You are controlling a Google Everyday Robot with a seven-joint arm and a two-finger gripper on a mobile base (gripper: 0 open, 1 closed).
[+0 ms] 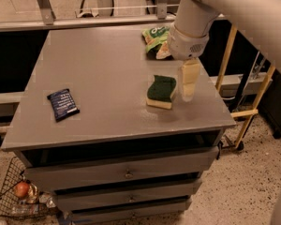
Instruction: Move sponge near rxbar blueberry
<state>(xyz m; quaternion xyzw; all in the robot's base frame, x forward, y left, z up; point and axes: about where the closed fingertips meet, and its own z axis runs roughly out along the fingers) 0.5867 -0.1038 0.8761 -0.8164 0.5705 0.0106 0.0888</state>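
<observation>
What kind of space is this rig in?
Likely an office break area or test lab: grey drawer cabinet, speckled floor, snack bag on top. The hand hangs beside the sponge.

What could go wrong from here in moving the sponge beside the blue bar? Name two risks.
1. The gripper hangs just beside the sponge, not over it; lowering there might nudge it aside.
2. The rxbar blueberry lies near the left edge of the table; an overshoot could push it off.

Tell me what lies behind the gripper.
A green snack bag lies behind the gripper, near the far edge of the table. The arm covers the bag's right part. The gripper hangs just right of the sponge.
</observation>
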